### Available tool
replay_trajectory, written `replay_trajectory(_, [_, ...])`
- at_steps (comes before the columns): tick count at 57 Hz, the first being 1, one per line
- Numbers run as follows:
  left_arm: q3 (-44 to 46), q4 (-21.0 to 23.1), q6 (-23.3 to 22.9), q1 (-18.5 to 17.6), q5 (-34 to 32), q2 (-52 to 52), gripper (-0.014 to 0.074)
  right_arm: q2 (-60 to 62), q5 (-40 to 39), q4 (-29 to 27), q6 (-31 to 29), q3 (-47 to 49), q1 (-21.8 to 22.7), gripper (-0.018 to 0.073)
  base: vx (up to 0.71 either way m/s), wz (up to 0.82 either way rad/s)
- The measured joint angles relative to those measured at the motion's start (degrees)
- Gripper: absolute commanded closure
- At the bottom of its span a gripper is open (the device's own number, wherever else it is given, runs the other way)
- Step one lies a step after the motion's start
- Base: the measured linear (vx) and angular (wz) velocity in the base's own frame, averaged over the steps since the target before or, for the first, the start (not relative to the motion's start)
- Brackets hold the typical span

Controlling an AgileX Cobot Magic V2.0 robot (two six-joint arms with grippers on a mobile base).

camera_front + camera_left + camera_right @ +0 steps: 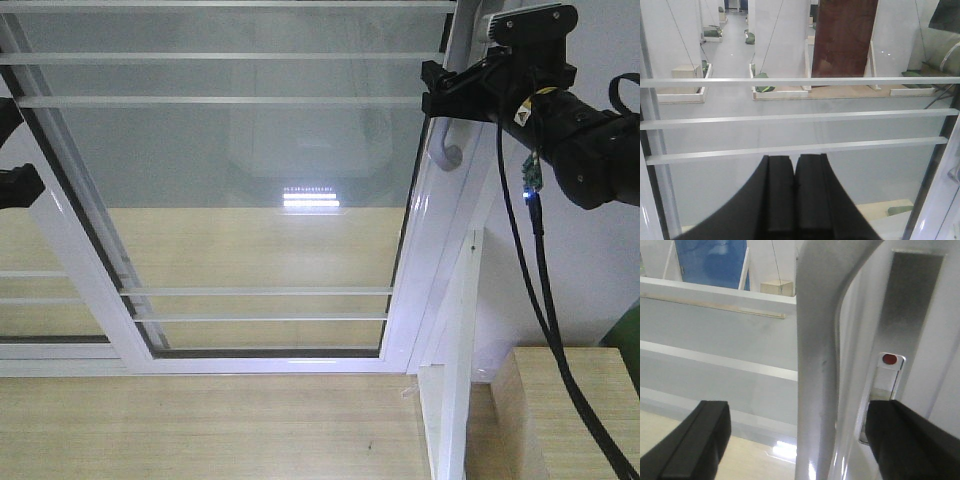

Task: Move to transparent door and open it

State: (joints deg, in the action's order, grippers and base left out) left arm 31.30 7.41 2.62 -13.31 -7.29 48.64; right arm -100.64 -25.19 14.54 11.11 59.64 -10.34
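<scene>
Straddling the curved silver-grey pull handle (815, 365), the robot's right hand (800, 437) is still moving with its two black fingers (695, 440) spread wide, one on each side of the bar and neither touching it. The transparent door (250, 170) fills the front view directly ahead of the machine. It is a tall glass panel in a white frame crossed by paired white bars (215, 100), with the handle fixed high on its right stile, next to a white frame post (460, 330). The left hand (794, 185) hangs near the panel's other edge, its fingers pressed flat together and gripping nothing, its camera looking through the glass at a grey corridor beyond.

The drive up to the door appears to be over and the grasp is the step in hand: the right hand is lined up but not closed. The next move calls for the fingers to clamp squarely on the handle, then for a steady sideways pull along the line of the bottom rail (270, 362), most likely to the robot's left, away from the post. A small plate beside the handle carries a red mark (889, 359). It may be a latch indicator, though the blurred close-up does not show whether the door is locked.
</scene>
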Motion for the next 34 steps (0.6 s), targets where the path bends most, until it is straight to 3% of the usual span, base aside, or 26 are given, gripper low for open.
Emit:
replay_trajectory(24, [0.0,0.0,0.0,0.0,0.0,0.0,0.0593,-4.6,-4.7,-0.1,-0.5,2.0,0.0,-0.0035,0.00,0.00])
replay_trajectory(34, [0.0,0.0,0.0,0.0,0.0,0.0,0.0593,-5.6,-5.8,-3.7,-2.5,2.0,0.0,-0.0035,0.00,0.00])
